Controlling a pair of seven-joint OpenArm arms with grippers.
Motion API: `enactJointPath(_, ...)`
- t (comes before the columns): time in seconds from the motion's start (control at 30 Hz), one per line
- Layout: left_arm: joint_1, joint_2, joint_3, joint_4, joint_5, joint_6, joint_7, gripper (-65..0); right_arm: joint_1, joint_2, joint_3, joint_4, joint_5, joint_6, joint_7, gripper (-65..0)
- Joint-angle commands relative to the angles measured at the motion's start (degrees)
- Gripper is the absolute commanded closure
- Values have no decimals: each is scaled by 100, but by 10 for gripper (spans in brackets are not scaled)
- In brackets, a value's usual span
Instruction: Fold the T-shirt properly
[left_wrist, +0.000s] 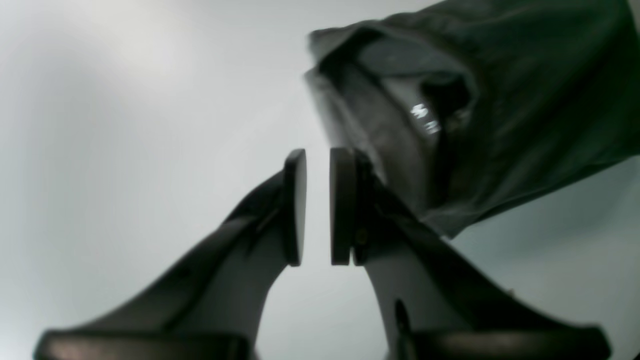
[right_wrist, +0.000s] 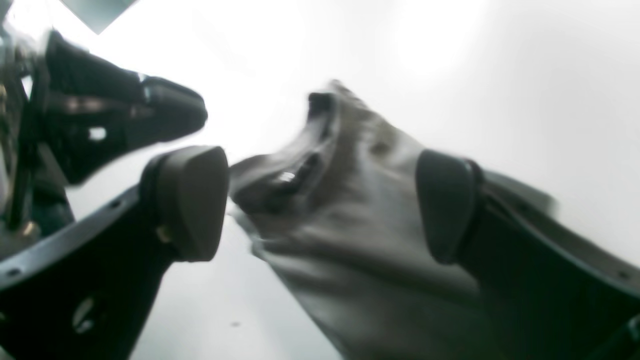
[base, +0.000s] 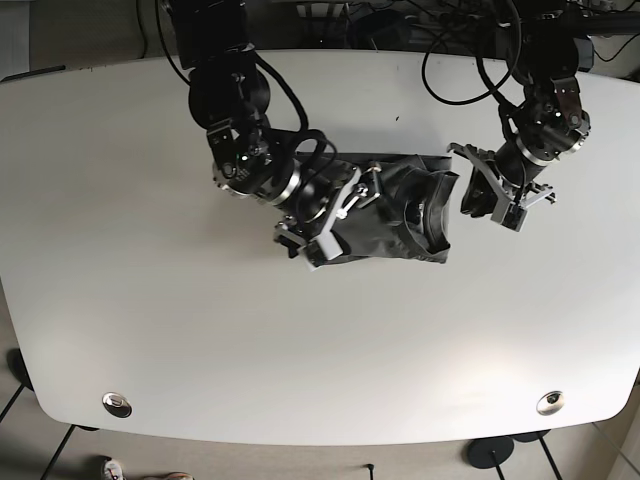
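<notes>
No readable text, label, brand, number or sign appears in any view. A small white tag inside the neck of the T-shirt (left_wrist: 422, 117) carries marks, but they are too blurred to read.

T-shirt (base: 400, 220): dark charcoal grey, plain, no print seen; in the left wrist view (left_wrist: 525, 100) a greenish-black cast is noted, with a small white label at the collar, toward 2 o'clock of the pads. Table (base: 150, 300): plain white. Left gripper (left_wrist: 318, 207): matte black pads, dark fingers. Right gripper (right_wrist: 320, 202): black pads, black frame. Cables (base: 460, 80), at 12 o'clock of the shirt: black.
</notes>
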Motion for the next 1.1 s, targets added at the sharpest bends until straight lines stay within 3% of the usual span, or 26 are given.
enactJointPath(0.03, -35, 99, 96, 124, -69, 10, -119, -67, 275, 229, 364, -49, 369, -32, 142, -438)
enactJointPath(0.1, -61, 125, 158, 97, -69, 10, -119, -67, 513, 457, 443, -532, 528, -32, 133, -298)
enactJointPath(0.13, -70, 240, 272, 45, -60, 10, -119, -67, 750, 580, 443, -945, 651, -23, 133, -198)
enactJointPath(0.2, -79, 292, 316, -202, -60, 10, -119, -67, 882, 660, 443, -1490, 739, -15, 186, -116)
enactJointPath(0.3, -158, 266, 316, -861, -60, 10, -154, -67, 1093, 660, 452, -2123, 677, 328, 335, -109)
enactJointPath(0.53, -580, -217, 307, -2101, -78, 10, -163, -64, 1102, 686, 487, -3108, -61, 618, 1302, -108)
enactJointPath(0.73, -228, -261, 298, -668, -113, -34, -128, -63, 979, 985, 496, -2079, 255, 618, 1021, -108)
enactJointPath(0.83, 211, -253, 298, -70, -104, -34, -119, -63, 1084, 967, 479, -1921, 141, 601, 1030, -108)
enactJointPath(1.03, 888, -173, 298, -26, -113, 1, -145, -63, 1603, 967, 461, -2616, -299, 627, 1109, -106)
enactJointPath(1.1, 897, -86, 272, -228, -96, 1, -145, -63, 1761, 967, 452, -3214, -448, 636, 1645, -106)
